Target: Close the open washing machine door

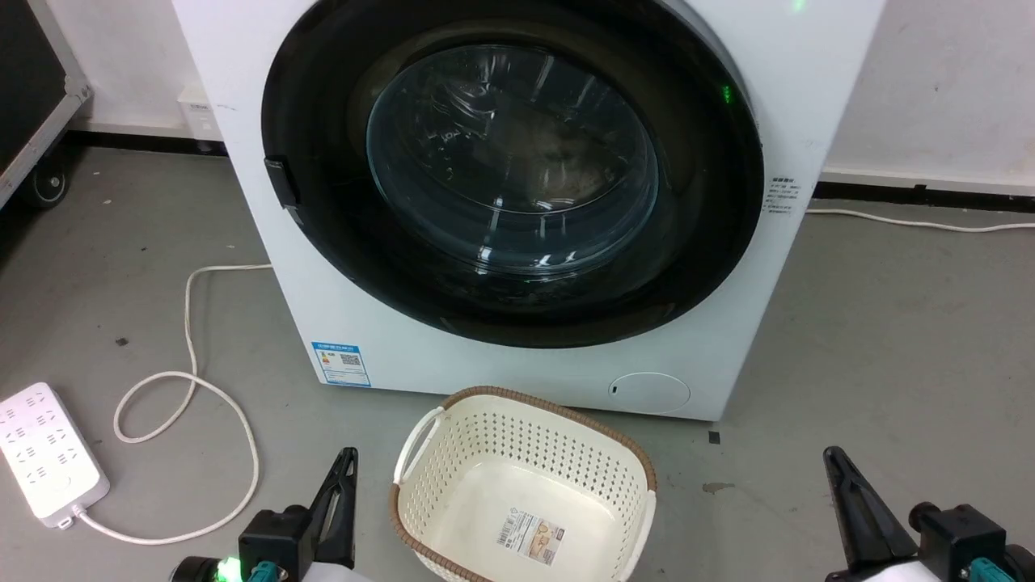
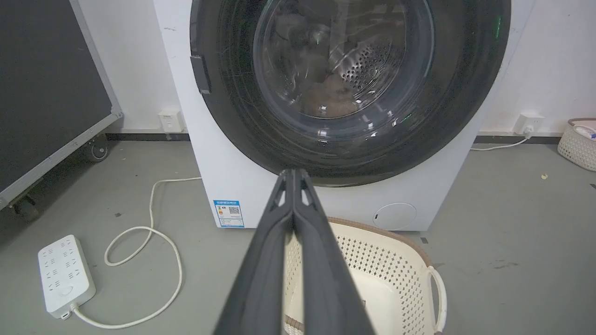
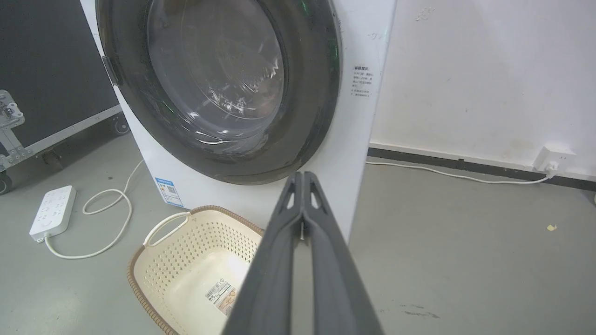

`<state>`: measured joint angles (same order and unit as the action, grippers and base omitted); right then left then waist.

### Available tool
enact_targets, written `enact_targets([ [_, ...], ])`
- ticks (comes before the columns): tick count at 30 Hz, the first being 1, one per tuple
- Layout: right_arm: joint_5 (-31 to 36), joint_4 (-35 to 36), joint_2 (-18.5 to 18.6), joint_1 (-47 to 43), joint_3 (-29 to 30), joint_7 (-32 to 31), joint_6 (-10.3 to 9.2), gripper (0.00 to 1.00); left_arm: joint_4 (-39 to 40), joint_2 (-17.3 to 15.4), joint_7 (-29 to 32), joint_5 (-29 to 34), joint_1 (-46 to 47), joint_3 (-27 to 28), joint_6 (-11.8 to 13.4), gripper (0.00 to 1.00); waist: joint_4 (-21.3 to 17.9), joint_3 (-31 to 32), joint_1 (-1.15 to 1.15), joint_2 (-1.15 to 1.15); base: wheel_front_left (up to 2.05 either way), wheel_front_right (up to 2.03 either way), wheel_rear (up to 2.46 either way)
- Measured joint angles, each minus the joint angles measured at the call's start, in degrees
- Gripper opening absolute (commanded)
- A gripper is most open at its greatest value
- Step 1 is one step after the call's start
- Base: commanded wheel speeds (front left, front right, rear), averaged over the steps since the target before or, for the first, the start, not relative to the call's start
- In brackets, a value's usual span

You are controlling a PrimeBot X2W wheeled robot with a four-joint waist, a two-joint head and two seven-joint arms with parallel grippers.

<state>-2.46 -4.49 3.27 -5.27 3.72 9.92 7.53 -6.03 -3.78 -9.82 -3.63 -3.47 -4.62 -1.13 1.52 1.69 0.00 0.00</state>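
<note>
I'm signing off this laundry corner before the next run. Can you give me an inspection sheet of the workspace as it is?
Surface: grey floor, with a few small specks and stains.
Job's things: washing machine door lies flush against the white washing machine and looks shut.
Clutter: cream basket on the floor in front of the machine, with a label on its bottom.
Hands: left hand and right hand are both shut, hold nothing and are clear of the door.
Cables: power strip with a looped cord to the machine's left; a wall cable at right.
Surroundings: white wall and a black wheeled case.
</note>
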Motion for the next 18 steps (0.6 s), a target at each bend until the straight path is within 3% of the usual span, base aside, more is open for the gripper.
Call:
enact_targets([
  [18, 0.5, 0.9, 0.0, 0.9, -0.7, -2.1, 0.00, 0.00, 1.2, 0.3, 1.9, 0.5, 0.3, 1.0, 0.0, 0.00, -0.3, -0.4, 0.00, 0.00, 0.00, 0.00, 0.00],
])
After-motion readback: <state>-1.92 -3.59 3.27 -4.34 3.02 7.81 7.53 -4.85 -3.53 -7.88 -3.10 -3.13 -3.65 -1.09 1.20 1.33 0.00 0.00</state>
